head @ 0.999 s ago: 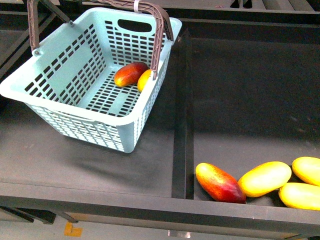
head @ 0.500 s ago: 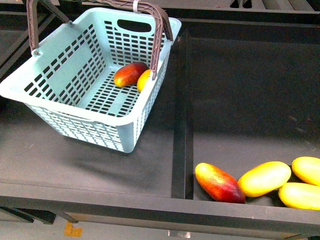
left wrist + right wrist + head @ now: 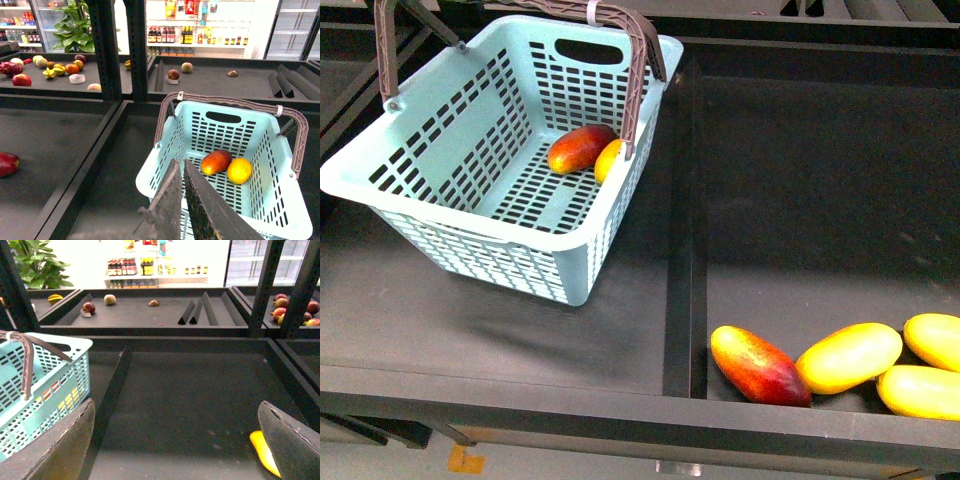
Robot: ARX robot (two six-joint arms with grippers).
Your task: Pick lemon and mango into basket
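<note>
change since earlier: nothing shifted; basket, fruit inside it and loose fruit sit at same spots as half a second and one second back
counter (image 3: 470, 320): dark, split by raised black divider (image 3: 680, 280); basket on left section, loose fruit in right section
basket (image 3: 470, 240): pale aqua, slotted walls, brown handles swung up; sits angled on counter, left of divider; also seen from left wrist (image 3: 270, 200) and partly from right wrist (image 3: 65, 375)
left tool (image 3: 183, 197): fingers pressed together, shut, nothing between them; hangs just above near rim of basket, pointing into it
right tool (image 3: 175, 440): fingers spread wide, empty; over bare right section, well apart from basket
mango (image 3: 581, 147): on basket floor toward far right corner, long axis slanted, orange-yellow end toward basket middle; clear in left wrist view (image 3: 216, 161)
lemon (image 3: 610, 160): on basket floor, touching mango, against right wall beneath handle; left wrist view (image 3: 239, 170)
loose fruit: second red mango (image 3: 760, 364) and three yellow oblong fruits (image 3: 849, 357) at near right of counter, outside basket
progress: both task fruits already in basket; judged done or nearly so
key relation: task fruit lies ahead of and below left tool, inside basket; left arm clearly nearer; no further grasp looks needed, only retreat
</note>
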